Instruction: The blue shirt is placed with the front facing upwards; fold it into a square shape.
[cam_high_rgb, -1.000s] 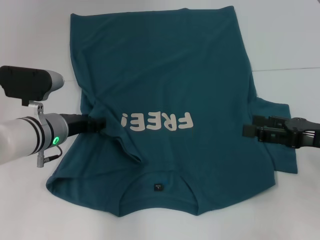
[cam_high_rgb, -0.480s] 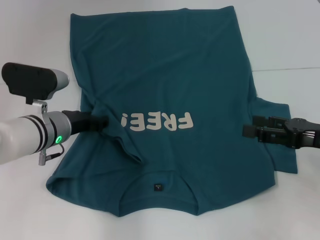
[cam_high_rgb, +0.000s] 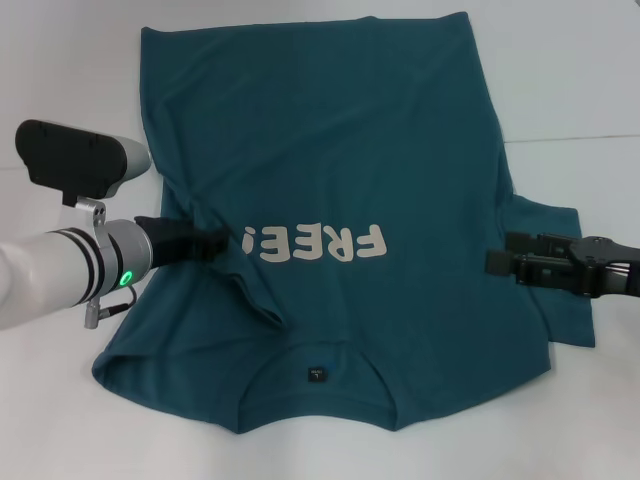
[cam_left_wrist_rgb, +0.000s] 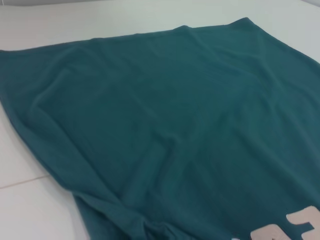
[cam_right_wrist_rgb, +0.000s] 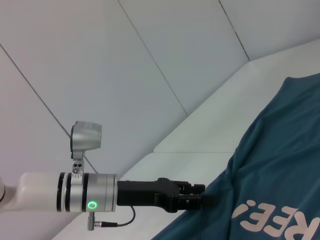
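Note:
The blue shirt (cam_high_rgb: 340, 150) lies front up on the white table, with its collar and small dark label (cam_high_rgb: 316, 375) at the near edge and the white "FREE!" print (cam_high_rgb: 315, 243) across the middle. My left gripper (cam_high_rgb: 216, 243) is low at the left end of the print, part open at a fold of the shirt's left side that is drawn inward over the body. The right wrist view shows this left gripper (cam_right_wrist_rgb: 199, 198) at the fabric edge. My right gripper (cam_high_rgb: 492, 262) hovers open over the shirt's right side, beside the flat right sleeve (cam_high_rgb: 560, 290).
The white table (cam_high_rgb: 580, 90) surrounds the shirt, and a thin seam line (cam_high_rgb: 580, 138) runs across it at the right. In the left wrist view, the shirt's far hem (cam_left_wrist_rgb: 150, 35) lies flat against the table.
My left arm has moved slightly to the right, toward the print. The right arm has not moved.

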